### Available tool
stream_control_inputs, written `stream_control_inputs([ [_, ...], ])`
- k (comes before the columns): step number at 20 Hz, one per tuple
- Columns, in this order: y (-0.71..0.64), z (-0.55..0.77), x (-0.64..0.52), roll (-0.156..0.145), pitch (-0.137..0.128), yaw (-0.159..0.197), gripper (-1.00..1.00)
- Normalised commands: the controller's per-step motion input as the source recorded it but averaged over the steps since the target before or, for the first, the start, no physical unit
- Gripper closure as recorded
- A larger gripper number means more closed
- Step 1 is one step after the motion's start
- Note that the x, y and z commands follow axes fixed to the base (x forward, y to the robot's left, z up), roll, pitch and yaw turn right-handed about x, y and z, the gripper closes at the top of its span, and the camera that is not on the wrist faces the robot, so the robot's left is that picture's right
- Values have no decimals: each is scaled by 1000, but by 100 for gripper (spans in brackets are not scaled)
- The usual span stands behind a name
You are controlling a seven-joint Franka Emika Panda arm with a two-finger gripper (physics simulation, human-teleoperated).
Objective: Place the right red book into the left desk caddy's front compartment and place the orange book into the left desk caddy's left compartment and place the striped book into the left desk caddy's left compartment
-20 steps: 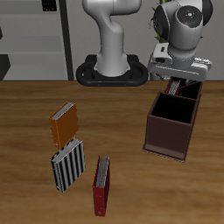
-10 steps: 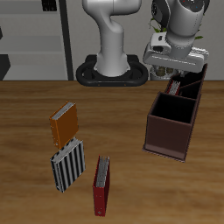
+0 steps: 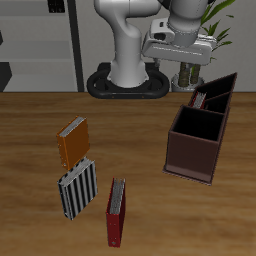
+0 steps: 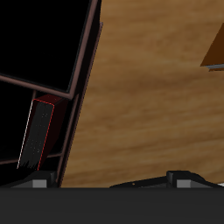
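The right red book point(image 3: 201, 98) point(image 4: 39, 131) stands upright inside the left desk caddy point(image 3: 226, 86) point(image 4: 84, 79), in a compartment against one outer wall; which compartment I cannot tell. My gripper point(image 3: 186, 76) point(image 4: 109, 180) hangs open and empty above the table, beside that caddy and clear of it. The orange book point(image 3: 72, 143) point(image 4: 215, 49) stands upright near the table's middle. Just in front of it stands the striped book point(image 3: 77, 189).
The desk caddy is dark reddish-brown. A longer dark red book point(image 3: 117, 212) stands near the table's front edge, beside the striped book. The robot's base point(image 3: 128, 82) sits at the back.
My gripper has risen out of the reddish-brown caddy and swung away toward the robot's base. The small red book stays in the caddy.
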Motion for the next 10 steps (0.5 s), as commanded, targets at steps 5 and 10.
stream_control_inputs([
  [5,-730,196,-121,-34,-80,161,-100],
  [10,-755,111,-110,-90,-92,6,-100],
])
